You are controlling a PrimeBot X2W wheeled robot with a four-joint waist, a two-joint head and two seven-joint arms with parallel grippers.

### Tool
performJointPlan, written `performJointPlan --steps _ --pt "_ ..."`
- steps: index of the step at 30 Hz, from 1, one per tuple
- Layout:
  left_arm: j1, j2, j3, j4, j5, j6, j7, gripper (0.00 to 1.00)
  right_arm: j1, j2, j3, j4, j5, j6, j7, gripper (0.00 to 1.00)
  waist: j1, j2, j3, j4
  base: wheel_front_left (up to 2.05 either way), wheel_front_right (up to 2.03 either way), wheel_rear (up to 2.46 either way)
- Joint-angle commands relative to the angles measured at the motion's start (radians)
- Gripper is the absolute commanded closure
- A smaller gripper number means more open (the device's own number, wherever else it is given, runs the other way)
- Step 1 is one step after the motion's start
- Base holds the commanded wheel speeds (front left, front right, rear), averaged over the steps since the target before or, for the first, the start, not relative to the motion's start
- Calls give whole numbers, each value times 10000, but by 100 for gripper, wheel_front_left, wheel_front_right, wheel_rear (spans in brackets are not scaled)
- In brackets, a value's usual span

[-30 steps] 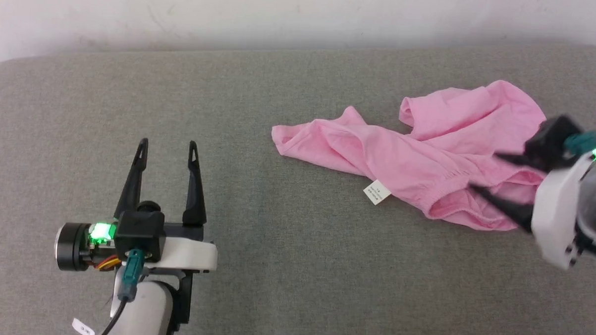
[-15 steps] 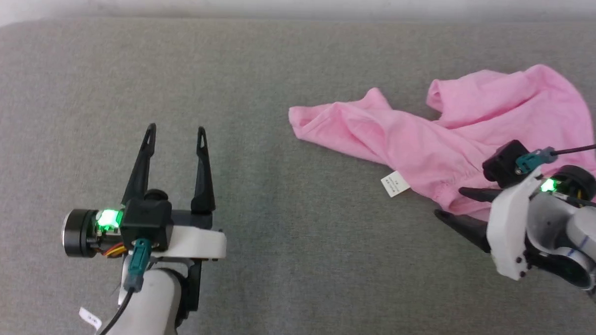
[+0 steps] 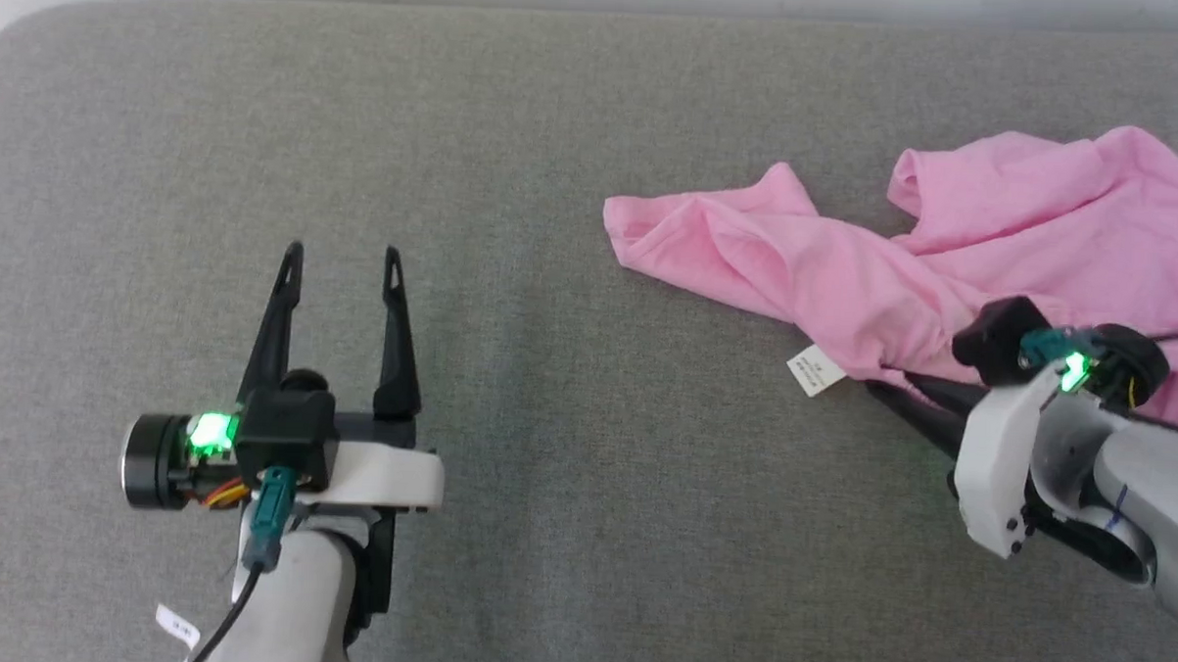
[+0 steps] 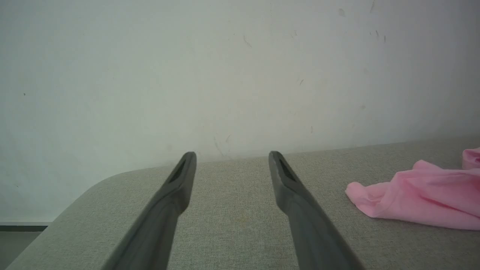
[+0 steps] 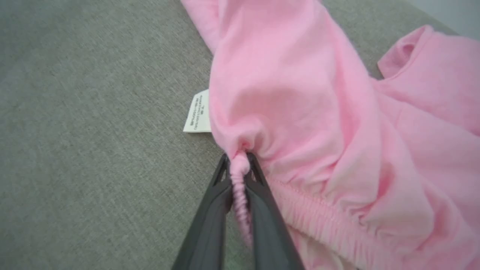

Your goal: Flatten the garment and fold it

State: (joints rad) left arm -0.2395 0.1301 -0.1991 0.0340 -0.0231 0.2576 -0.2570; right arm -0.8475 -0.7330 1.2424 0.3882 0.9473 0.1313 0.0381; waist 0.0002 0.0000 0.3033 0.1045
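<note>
Right claw (image 5: 237,159) is clamped on the garment (image 5: 300,93). I see both fingers pressed together on a bunched bit of the gathered waistband (image 5: 322,221), and the pinched cloth runs down between them. Pink cloth fans out from the grip, up and to the right in the right wrist view. White label (image 5: 197,111) sticks out from the garment edge just left of the fingertips and lies flat on the grey tabletop (image 3: 545,467).

Head view: garment is crumpled on the right side of the tabletop. One fold reaches toward the middle, the rest runs off frame right.

Left claw (image 3: 341,254) has its fingers apart and holds nothing. It sits over bare tabletop at lower left, well apart from the garment. Pale wall (image 4: 225,75) is behind.
</note>
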Motion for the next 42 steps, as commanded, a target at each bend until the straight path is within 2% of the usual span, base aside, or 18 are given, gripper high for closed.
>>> performJointPlan --steps 1,6,10,14,16,21,22,23,24,26,29,34,37,39,42 --pt "258 44 96 64 40 74 -47 0 230 -108 82 -284 -148 -6 -413 100 -2 0 -538 -381 0 0 0" --pt "680 180 326 83 -8 72 -47 0 649 -950 -150 -1687 -481 -6 -1039 100 -2 0 -1196 -928 0 0 0" --pt "870 242 416 128 -20 -2 -47 0 1527 -1723 -396 -2667 -639 -6 -881 100 -2 0 -1520 -1310 0 0 0" --pt "960 270 445 211 4 -64 -47 0 2893 -2190 -607 -2919 -639 -6 -600 100 -2 0 -1632 -1580 0 0 0" --pt "968 289 459 270 19 -92 -47 0 3604 -2194 -696 -2766 -612 -6 -513 100 -2 0 -1629 -1685 0 0 0" --pt "986 330 452 493 38 -198 -47 0 4841 -1511 -878 -1736 -468 -6 -637 100 -2 0 -1642 -1858 0 0 0" --pt "982 340 433 549 47 -230 -47 0 4915 -1373 -937 -1477 -709 -6 -739 97 -2 0 -1661 -1871 0 0 0" --pt "973 358 437 597 51 -250 -47 0 4966 -1216 -1018 -1282 -943 -6 -854 23 -2 0 -1689 -1911 0 0 0" --pt "959 394 456 640 43 -281 -47 0 5035 -1017 -1263 -1157 -962 -6 -1095 0 -2 0 -1728 -1957 0 0 0" --pt "885 475 486 707 -10 -416 -47 0 5160 -740 -1864 -1055 -1019 -6 -1636 0 -2 0 -1845 -2018 0 0 0" --pt "689 721 466 793 29 -686 -47 0 5347 -680 -2692 -1309 -1525 -6 -2112 0 -2 0 -2062 -2126 0 0 0" --pt "140 1227 406 999 57 -1245 -47 0 6138 -920 -4364 -2731 -1941 -6 -2154 0 -2 0 -2394 -2380 0 0 0" --pt "-322 1491 232 1335 72 -1694 -47 0 6694 -1013 -5754 -3564 -2320 -6 -2053 0 -2 0 -2471 -2502 0 0 0" --pt "-715 1624 -18 1773 96 -2108 7 0 7093 -788 -6865 -3971 -2785 -6 -2144 0 -2 0 -2503 -2552 0 0 0" --pt "-1513 1726 -509 2340 181 -2803 411 0 7754 27 -8576 -4454 -3949 -6 -2457 0 -2 0 -2484 -2582 0 0 0"
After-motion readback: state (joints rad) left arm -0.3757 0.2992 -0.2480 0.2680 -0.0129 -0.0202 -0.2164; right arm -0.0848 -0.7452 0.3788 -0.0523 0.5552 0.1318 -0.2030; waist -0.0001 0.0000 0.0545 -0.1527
